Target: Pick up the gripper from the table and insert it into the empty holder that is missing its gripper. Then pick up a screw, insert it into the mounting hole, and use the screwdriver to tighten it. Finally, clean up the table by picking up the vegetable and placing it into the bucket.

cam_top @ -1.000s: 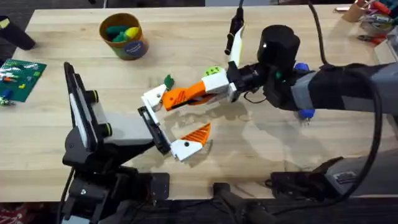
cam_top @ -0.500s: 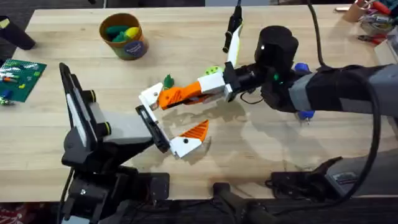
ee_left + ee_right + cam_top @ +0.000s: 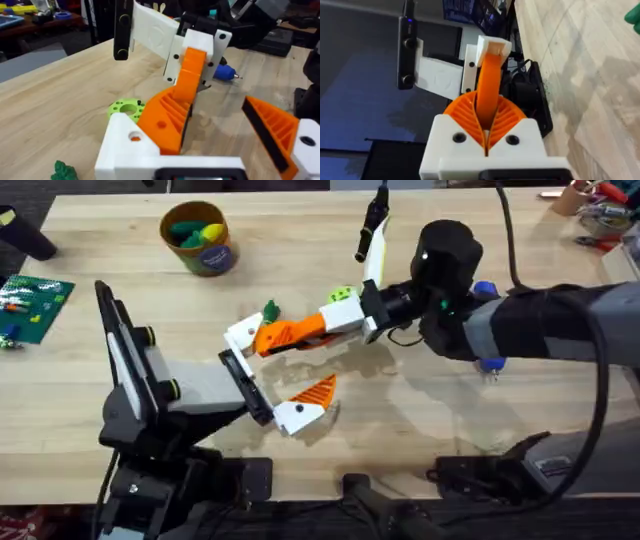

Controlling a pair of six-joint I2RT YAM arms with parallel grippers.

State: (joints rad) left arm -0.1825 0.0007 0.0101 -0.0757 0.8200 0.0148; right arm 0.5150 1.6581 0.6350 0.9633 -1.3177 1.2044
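The orange ribbed gripper [image 3: 283, 334] is held at its thin end by my right gripper [image 3: 300, 331], which is shut on it. Its wide base [image 3: 165, 117] meets the white holder [image 3: 243, 335] on my left arm's jaw rail. In the right wrist view the wedge [image 3: 488, 75] runs straight into the holder [image 3: 492, 46]. My left gripper [image 3: 290, 363] is open, its other orange finger [image 3: 318, 392] well apart. The blue screwdriver [image 3: 223, 73] lies beyond, partly under the right arm [image 3: 491, 363]. A small green vegetable [image 3: 270, 310] lies just beyond the holder. The bucket [image 3: 200, 238] stands at the back left.
A lime-green disc with holes [image 3: 342, 295] lies beside the right gripper. The bucket has green and yellow pieces in it. A green board [image 3: 35, 305] sits at the left edge, and clutter [image 3: 600, 210] at the far right corner.
My right gripper carried the orange wedge a little to the left, closer into the holder, then stayed nearly still. My left arm shifted slightly left.
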